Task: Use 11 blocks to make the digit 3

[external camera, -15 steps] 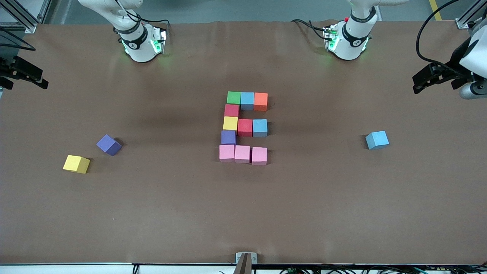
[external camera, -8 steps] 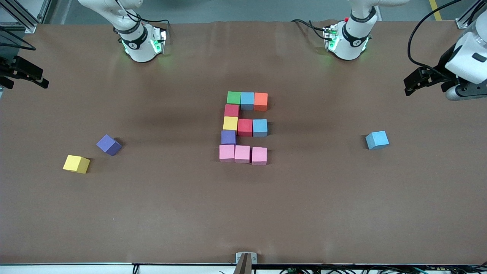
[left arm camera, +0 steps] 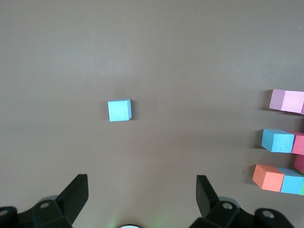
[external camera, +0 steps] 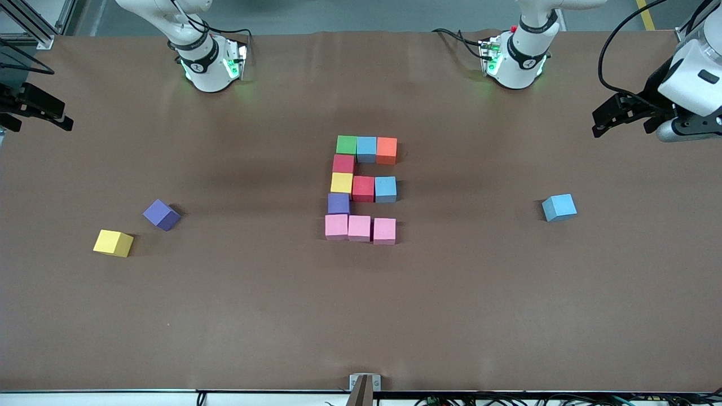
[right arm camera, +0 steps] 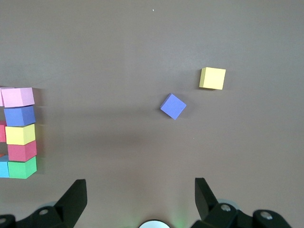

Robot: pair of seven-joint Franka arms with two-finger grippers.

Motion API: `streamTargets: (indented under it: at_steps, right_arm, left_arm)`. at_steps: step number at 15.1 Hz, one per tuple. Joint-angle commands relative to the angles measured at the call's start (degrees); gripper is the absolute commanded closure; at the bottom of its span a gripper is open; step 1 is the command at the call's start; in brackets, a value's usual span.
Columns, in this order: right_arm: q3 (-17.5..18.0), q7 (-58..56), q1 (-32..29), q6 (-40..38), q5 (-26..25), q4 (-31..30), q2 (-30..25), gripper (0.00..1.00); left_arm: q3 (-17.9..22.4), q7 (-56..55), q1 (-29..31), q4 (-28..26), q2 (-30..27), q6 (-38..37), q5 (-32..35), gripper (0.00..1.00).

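In the middle of the desk [external camera: 507,316] the digit 3 [external camera: 362,189] looks finished: eleven blocks touching, with green, light blue and orange in the row nearest the arm bases, yellow, red and light blue in the middle row, three pink in the row nearest the front camera, and a red and a purple cube linking the rows on the side toward the right arm's end.

Three cubes lie loose, well apart from it. A spare light blue block [external camera: 559,207] sits toward the left arm's end. The left tool [external camera: 619,115] hangs spread wide and empty over the desk's edge at that end, and in its wrist view the cube lies ahead of the tool, between the lines of its two prongs. The left arm is plainly nearer to it.

A spare purple block [external camera: 161,214] and a spare yellow block [external camera: 113,243] lie near each other toward the right arm's end, where the right tool [external camera: 42,113] waits, also wide open and holding nothing.

By my count nothing is left to place.
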Motion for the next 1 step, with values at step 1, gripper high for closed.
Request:
streamTargets:
  at_steps: [1]
  right_arm:
    - [0.61, -0.12, -0.84, -0.6, 0.06, 0.12, -0.56, 0.0]
  left_arm:
    - [0.41, 1.11, -0.16, 1.55, 0.15, -0.19, -1.01, 0.0]
